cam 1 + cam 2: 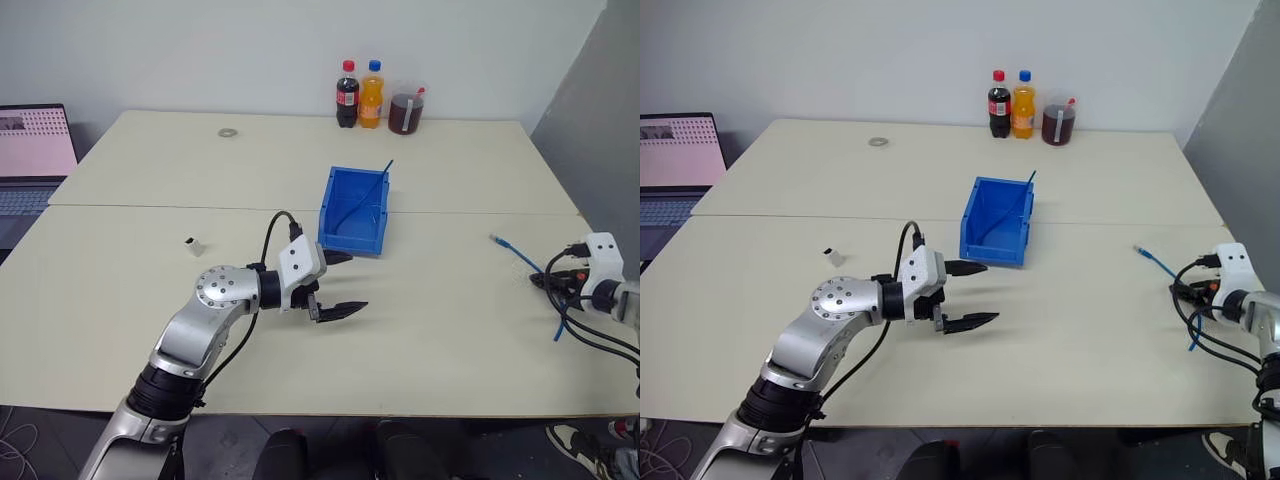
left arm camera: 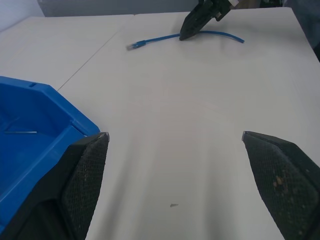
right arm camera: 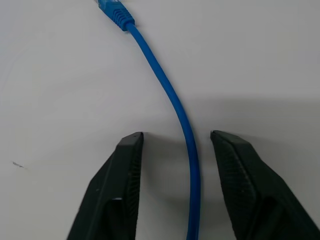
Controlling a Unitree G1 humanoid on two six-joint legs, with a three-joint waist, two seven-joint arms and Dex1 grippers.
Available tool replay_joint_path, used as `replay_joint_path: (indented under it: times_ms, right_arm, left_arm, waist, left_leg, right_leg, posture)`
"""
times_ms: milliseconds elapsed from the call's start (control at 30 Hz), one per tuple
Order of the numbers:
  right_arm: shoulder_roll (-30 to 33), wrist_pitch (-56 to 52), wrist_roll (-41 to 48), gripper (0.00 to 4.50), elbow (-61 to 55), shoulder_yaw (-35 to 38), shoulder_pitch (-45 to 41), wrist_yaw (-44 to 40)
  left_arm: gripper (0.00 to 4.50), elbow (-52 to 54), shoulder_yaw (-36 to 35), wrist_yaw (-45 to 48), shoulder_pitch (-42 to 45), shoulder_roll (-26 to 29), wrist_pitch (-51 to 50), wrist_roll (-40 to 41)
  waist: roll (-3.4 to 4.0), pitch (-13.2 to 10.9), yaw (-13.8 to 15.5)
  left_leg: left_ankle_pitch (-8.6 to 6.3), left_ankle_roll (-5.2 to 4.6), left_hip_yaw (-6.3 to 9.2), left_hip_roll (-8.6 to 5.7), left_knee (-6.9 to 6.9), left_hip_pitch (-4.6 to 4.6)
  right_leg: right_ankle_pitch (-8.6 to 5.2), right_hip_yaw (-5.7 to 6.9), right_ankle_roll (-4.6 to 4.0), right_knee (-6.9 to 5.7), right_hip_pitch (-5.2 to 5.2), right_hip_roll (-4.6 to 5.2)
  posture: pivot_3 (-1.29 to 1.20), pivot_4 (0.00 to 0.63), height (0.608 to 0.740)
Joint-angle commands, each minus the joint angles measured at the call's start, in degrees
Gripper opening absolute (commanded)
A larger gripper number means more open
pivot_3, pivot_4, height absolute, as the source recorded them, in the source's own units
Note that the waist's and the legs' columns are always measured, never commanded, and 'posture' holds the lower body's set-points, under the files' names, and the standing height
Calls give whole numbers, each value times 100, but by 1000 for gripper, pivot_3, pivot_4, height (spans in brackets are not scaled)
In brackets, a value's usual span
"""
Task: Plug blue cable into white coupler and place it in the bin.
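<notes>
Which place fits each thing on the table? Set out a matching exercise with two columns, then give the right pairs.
Things:
1. blue cable
2. white coupler
3. bin
4. bottles

Places:
A. at the far edge, by the wall
B. in the middle of the table
C. between the right gripper's fingers
D. alone on the robot's left

Pairs: 1-C, 2-D, 3-B, 4-A

1. The bin (image 1: pixel 354 212) stands mid-table (image 1: pixel 430 340), with a thin cable (image 1: pixel 372 187) leaning inside it.
2. The white coupler (image 1: pixel 193 245) lies well to its left.
3. The blue cable (image 1: pixel 522 258) lies far right, running between the right gripper's (image 3: pixel 172 145) parted fingers.
4. The left gripper (image 1: pixel 338 283) hangs spread wide just before the bin.
5. Two bottles (image 1: pixel 372 96) stand at the far edge.
</notes>
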State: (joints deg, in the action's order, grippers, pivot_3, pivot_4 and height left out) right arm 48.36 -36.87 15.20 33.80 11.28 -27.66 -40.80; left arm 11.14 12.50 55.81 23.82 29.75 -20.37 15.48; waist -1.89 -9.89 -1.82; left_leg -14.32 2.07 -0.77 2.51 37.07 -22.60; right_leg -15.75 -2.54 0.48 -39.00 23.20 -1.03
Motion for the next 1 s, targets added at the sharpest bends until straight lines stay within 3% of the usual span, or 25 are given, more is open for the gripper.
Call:
replay_joint_path:
  times_ms: [33,200,500,800,1000]
  right_arm:
    - [-24,-143,65,1159,115,54,114,-205]
    - [166,261,-183,47,-17,-141,315,-511]
    - [361,727,-300,47,-463,-241,357,-905]
    - [1327,954,-132,47,-3159,-657,1063,-2409]
    - [643,1063,-306,47,-4512,-1650,674,-2352]
  left_arm:
    - [4500,78,23,39,65,-55,147,17]
    - [4500,52,31,-26,86,-84,176,-13]
    - [4500,158,-34,-67,52,-43,64,19]
    - [4500,553,-827,-37,-1023,759,-60,234]
    - [4500,650,-1446,-113,-1922,1187,-10,257]
  waist:
    - [0,0,0]
    - [0,0,2]
    - [1,0,0]
    - [34,-8,-21]
    - [26,-13,-38]
  left_leg:
    - [0,0,0,0,0,0]
    - [0,0,-1,0,0,1]
    - [0,0,0,0,0,1]
    - [0,0,13,6,-3,4]
    - [-1,1,30,16,-4,12]
  right_leg:
    - [0,0,0,0,0,0]
    - [0,-1,0,0,0,0]
    - [0,0,1,0,-1,0]
    - [-1,-1,1,-2,4,0]
    - [-4,1,-3,-3,2,8]
  posture:
    - [0,150,740]
    - [0,150,740]
    - [0,150,740]
    - [0,150,740]
    - [0,150,740]
